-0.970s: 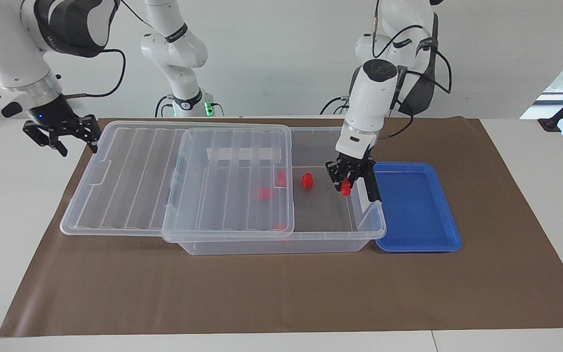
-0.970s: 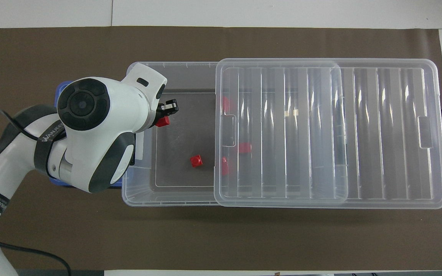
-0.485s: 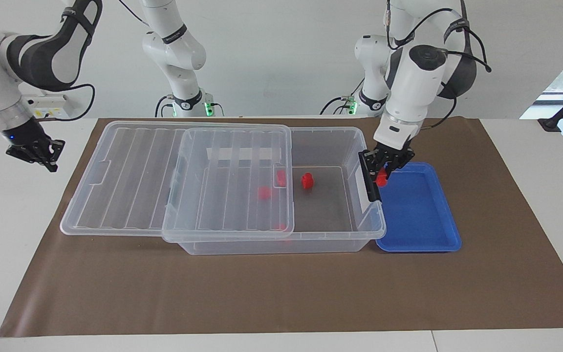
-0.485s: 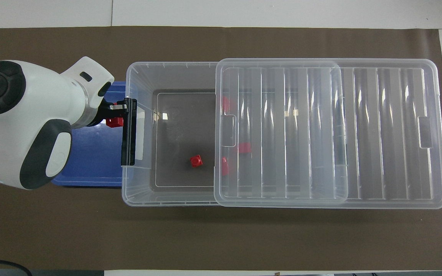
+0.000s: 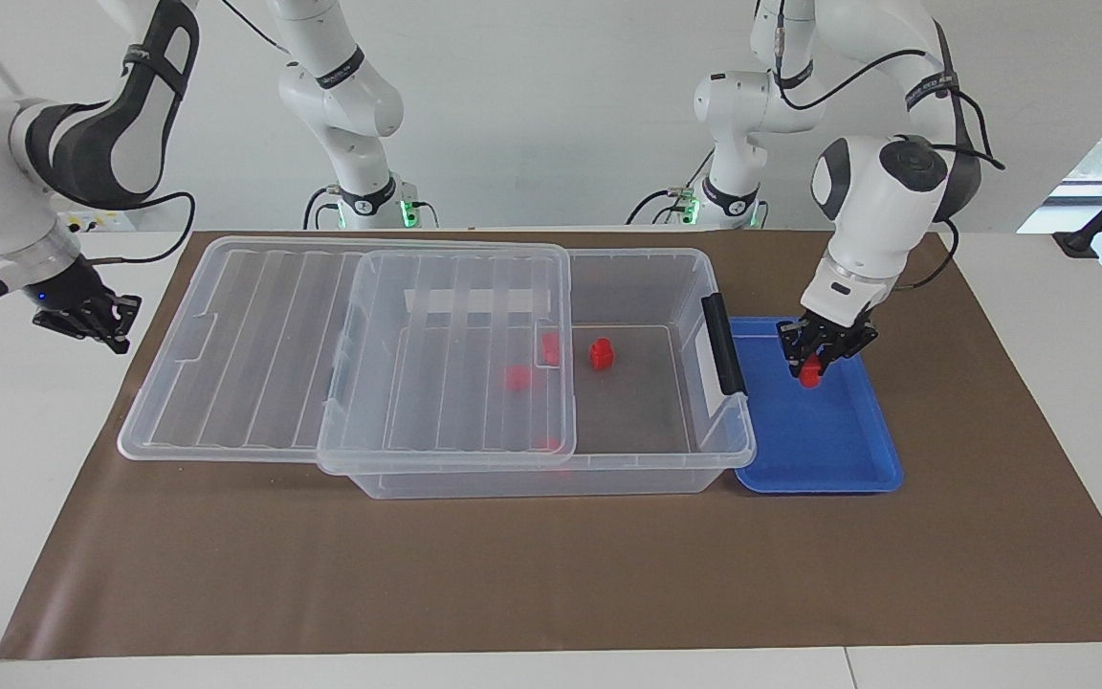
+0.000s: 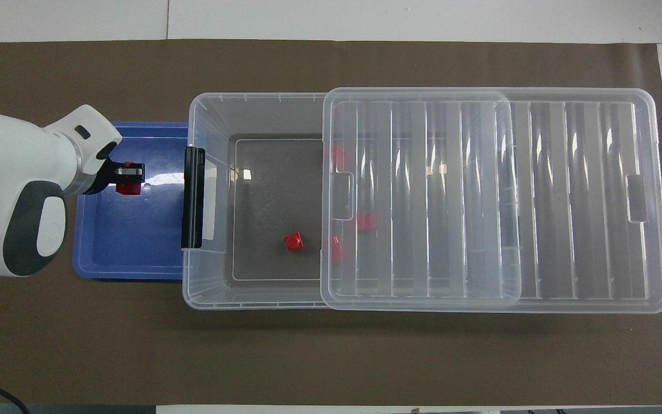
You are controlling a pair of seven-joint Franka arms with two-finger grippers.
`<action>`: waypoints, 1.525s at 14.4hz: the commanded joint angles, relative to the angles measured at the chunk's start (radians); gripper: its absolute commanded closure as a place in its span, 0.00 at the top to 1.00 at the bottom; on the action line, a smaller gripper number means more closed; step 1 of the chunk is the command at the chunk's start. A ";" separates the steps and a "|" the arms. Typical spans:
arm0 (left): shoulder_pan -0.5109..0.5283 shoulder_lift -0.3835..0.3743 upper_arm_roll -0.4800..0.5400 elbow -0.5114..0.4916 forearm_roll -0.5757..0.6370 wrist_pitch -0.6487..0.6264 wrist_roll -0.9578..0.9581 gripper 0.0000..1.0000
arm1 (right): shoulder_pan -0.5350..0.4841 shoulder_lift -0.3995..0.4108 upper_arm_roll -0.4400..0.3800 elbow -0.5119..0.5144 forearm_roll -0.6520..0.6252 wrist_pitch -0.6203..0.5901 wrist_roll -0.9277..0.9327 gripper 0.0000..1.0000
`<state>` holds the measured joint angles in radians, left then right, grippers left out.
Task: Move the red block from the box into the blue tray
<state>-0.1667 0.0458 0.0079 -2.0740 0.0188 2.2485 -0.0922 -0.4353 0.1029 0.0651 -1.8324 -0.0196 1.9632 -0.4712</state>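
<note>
Over the last second I carried the red block out of the box, past its latch end, and the left gripper hung low over the blue tray, jaws pinching the block. The right gripper had drawn away from the lid and waited over the bare surface; its jaws I couldn't read. Release looked next.
</note>
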 commanded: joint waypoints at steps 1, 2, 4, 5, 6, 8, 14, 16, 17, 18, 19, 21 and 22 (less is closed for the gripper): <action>0.044 0.058 -0.006 -0.050 0.007 0.133 0.046 0.00 | 0.003 -0.022 0.007 -0.024 0.014 -0.006 0.022 0.00; 0.053 0.078 -0.006 -0.051 0.007 0.153 0.058 0.00 | 0.032 -0.023 0.005 -0.024 0.023 -0.007 0.023 0.00; 0.070 0.123 -0.006 -0.049 0.007 0.198 0.069 0.00 | 0.053 -0.023 0.007 -0.024 0.038 -0.007 0.052 0.00; 0.078 0.141 -0.006 -0.051 0.007 0.218 0.069 0.00 | 0.081 -0.023 0.005 -0.024 0.038 -0.009 0.084 0.00; 0.079 0.160 -0.006 -0.049 0.007 0.227 0.071 0.00 | 0.096 -0.023 0.005 -0.024 0.038 -0.009 0.110 0.00; 0.073 0.177 -0.006 -0.051 0.007 0.240 0.071 0.00 | 0.130 -0.025 0.005 -0.024 0.038 -0.017 0.160 0.00; 0.064 0.171 -0.009 -0.040 0.007 0.207 0.068 1.00 | 0.234 -0.026 0.005 -0.024 0.038 -0.024 0.307 0.00; 0.049 0.145 -0.011 -0.009 0.007 0.131 0.065 1.00 | 0.263 -0.026 0.005 -0.024 0.038 -0.024 0.350 0.00; 0.047 0.140 -0.013 0.018 0.007 0.088 0.065 1.00 | 0.282 -0.026 0.007 -0.025 0.038 -0.024 0.380 0.00; 0.042 0.131 -0.014 0.044 0.007 0.044 0.063 1.00 | 0.302 -0.026 0.005 -0.025 0.038 -0.023 0.411 0.00; 0.035 0.115 -0.016 0.066 0.009 0.002 0.063 1.00 | 0.319 -0.026 0.005 -0.025 0.038 -0.023 0.437 0.00; 0.018 0.063 -0.017 0.097 0.007 -0.082 0.057 1.00 | 0.340 -0.028 0.005 -0.025 0.038 -0.021 0.474 0.00; 0.009 0.033 -0.017 0.110 0.007 -0.134 0.057 1.00 | 0.355 -0.028 0.005 -0.025 0.038 -0.018 0.499 0.00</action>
<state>-0.1363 0.1439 -0.0148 -1.9813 0.0187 2.2092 -0.0324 -0.0981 0.0989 0.0712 -1.8352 0.0032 1.9448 -0.0142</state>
